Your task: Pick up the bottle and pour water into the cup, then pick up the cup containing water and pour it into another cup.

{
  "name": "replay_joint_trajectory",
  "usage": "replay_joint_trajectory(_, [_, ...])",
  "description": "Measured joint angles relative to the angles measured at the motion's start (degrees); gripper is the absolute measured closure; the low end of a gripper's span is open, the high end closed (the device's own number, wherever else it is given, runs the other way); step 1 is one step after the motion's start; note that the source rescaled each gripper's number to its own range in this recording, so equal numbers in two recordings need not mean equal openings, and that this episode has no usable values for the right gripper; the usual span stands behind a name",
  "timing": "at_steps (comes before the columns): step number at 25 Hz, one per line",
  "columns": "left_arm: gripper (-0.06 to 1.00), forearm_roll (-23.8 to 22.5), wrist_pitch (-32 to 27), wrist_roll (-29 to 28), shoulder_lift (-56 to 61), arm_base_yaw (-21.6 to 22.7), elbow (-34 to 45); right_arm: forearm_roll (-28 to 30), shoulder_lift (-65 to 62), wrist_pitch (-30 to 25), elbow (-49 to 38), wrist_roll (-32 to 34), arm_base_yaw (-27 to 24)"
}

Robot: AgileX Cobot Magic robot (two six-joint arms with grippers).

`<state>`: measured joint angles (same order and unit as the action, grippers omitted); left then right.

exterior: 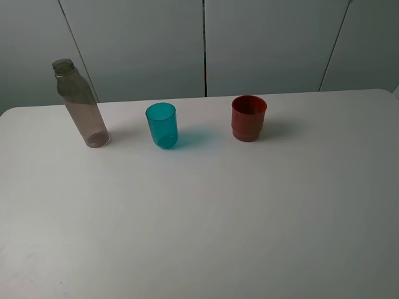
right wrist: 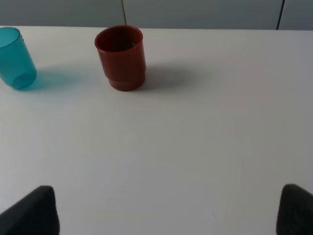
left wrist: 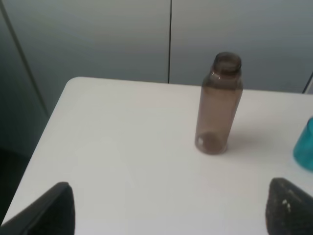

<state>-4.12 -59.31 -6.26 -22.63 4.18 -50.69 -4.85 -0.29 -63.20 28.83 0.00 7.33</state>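
The clear greyish bottle (exterior: 80, 104) stands uncapped at the back left of the white table (exterior: 206, 218). The teal cup (exterior: 162, 125) stands upright to its right, and the red cup (exterior: 249, 118) further right. All three stand apart in a row. Neither arm shows in the exterior high view. In the left wrist view my left gripper (left wrist: 171, 215) is open and empty, with the bottle (left wrist: 218, 104) ahead of it and the teal cup's edge (left wrist: 304, 147) at the side. In the right wrist view my right gripper (right wrist: 165, 215) is open and empty, well short of the red cup (right wrist: 121, 58) and the teal cup (right wrist: 16, 64).
A grey panelled wall (exterior: 206, 43) rises behind the table's far edge. The table's left back corner (left wrist: 73, 83) lies near the bottle, with a drop beyond it.
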Motion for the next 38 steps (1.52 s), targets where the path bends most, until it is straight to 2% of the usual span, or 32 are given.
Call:
replay_joint_trajectory(3, [-0.05, -0.52, -5.78, 1.73, 6.34, 0.10, 1.06, 0.00, 0.00, 0.00, 0.00, 0.00, 0.00])
replay_joint_trajectory(6, [-0.05, -0.18, -8.44, 3.35, 13.71, 0.10, 3.44, 0.00, 0.00, 0.00, 0.00, 0.00, 0.00])
replay_joint_trajectory(9, [-0.05, 2.90, -8.93, 6.26, 21.01, 0.10, 7.19, 0.00, 0.00, 0.00, 0.00, 0.00, 0.00])
replay_joint_trajectory(13, [-0.05, 7.56, -10.57, 8.01, 22.30, 0.19, 11.36, 0.00, 0.00, 0.00, 0.00, 0.00, 0.00])
replay_joint_trajectory(20, [-0.05, 8.35, -10.86, 8.32, 22.40, 0.33, 18.36, 0.00, 0.00, 0.00, 0.00, 0.00, 0.00])
replay_joint_trajectory(30, [-0.05, 4.90, -3.94, 8.20, 22.63, 0.33, 20.87, 0.00, 0.00, 0.00, 0.00, 0.00, 0.00])
replay_joint_trajectory(38, [-0.05, 4.69, -3.09, 8.08, 22.63, 0.33, 21.11, 0.00, 0.00, 0.00, 0.00, 0.00, 0.00])
